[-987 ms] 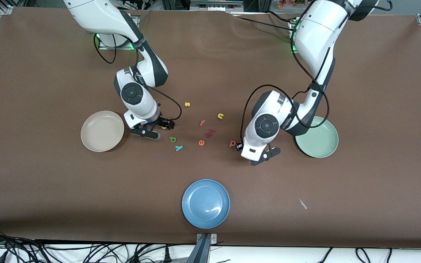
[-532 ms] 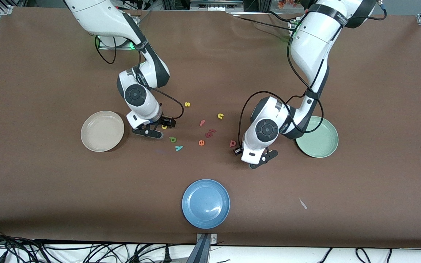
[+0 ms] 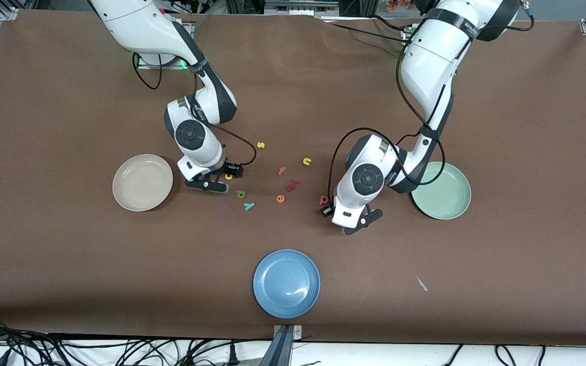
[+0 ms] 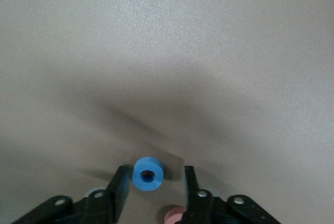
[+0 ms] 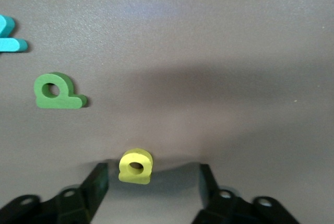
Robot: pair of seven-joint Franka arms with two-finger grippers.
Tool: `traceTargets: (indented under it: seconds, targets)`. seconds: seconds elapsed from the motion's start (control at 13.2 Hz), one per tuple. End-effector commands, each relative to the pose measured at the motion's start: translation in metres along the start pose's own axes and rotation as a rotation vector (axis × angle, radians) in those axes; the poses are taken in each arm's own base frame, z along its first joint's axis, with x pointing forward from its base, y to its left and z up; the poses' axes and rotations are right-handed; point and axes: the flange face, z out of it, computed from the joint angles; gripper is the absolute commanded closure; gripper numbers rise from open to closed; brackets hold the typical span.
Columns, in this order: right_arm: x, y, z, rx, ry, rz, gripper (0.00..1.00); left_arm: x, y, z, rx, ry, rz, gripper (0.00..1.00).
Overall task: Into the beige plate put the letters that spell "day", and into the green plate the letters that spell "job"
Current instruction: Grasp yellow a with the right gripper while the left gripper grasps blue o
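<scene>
1. Here, the right tool (image 5: 151, 179) is low over the bench (image 3: 501, 127), with the yellow a (image 5: 135, 166) between its fingers (image 5: 94, 185); the jaws stand apart, with a gap on each side of the letter and no pad touching it.
2. The left tool (image 4: 153, 187) is likewise low over the bench, with the blue o (image 4: 148, 173) between its fingers (image 4: 119, 187); these jaws are also apart, with a small gap on each side of the ring.
3. The salmon b (image 3: 324, 200) lies just beside the left tool, toward the right arm's end of the bench, and part of it shows in the left wrist view.
4. The green d (image 3: 241, 193) and the teal y (image 3: 248, 206) lie close together, nearer to the front camera than the yellow a.
5. The beige plate (image 3: 142, 182) sits at the right arm's end of the letter cluster, near the right tool, with no letter in it.
6. The green plate (image 3: 448, 195) sits at the left arm's end, partly hidden by the left arm, and its visible part holds no letter.
7. Between the two tools lie a yellow s (image 3: 260, 145), a yellow n (image 3: 307, 161), a salmon f (image 3: 282, 171), an orange e (image 3: 281, 199) and a dark red piece (image 3: 293, 185) whose shape I cannot tell.
8. The blue plate (image 3: 286, 283) stands nearest the front camera, well apart from the letters.
</scene>
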Motion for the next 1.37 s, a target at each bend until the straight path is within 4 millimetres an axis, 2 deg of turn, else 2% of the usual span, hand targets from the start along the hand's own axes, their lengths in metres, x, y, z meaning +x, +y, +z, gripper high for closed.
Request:
traceTargets:
  seconds: [0.0, 0.38, 0.53, 0.68, 0.84, 0.99, 1.14, 1.29]
  targets:
    - [0.004, -0.005, -0.004, 0.007, 0.012, -0.025, 0.31, 0.002, 0.003, 0.005, -0.005, 0.004, -0.007, 0.57]
    - [0.005, -0.006, 0.000, 0.007, 0.012, -0.024, 0.36, 0.003, 0.002, 0.003, -0.005, 0.004, 0.003, 0.98]
    - [0.005, -0.006, 0.001, 0.006, 0.011, -0.024, 0.39, 0.007, 0.000, -0.003, -0.001, 0.011, 0.002, 0.98]
    - [0.004, -0.006, 0.001, 0.005, 0.011, -0.028, 0.39, 0.014, -0.004, -0.028, 0.030, 0.035, 0.034, 0.98]
    - [0.006, -0.007, 0.000, 0.008, 0.015, -0.034, 0.43, 0.028, -0.022, -0.054, 0.134, 0.067, 0.088, 0.99]
    - [0.008, -0.008, 0.002, 0.008, 0.015, -0.036, 0.46, 0.051, -0.047, -0.082, 0.197, 0.043, 0.153, 0.99]
    - [0.009, -0.009, 0.003, 0.008, 0.015, -0.036, 0.53, 0.077, -0.088, -0.112, 0.215, 0.003, 0.261, 1.00]
    - [0.011, -0.010, 0.005, 0.008, 0.015, -0.033, 0.56, 0.092, -0.139, -0.129, 0.229, -0.034, 0.341, 1.00]
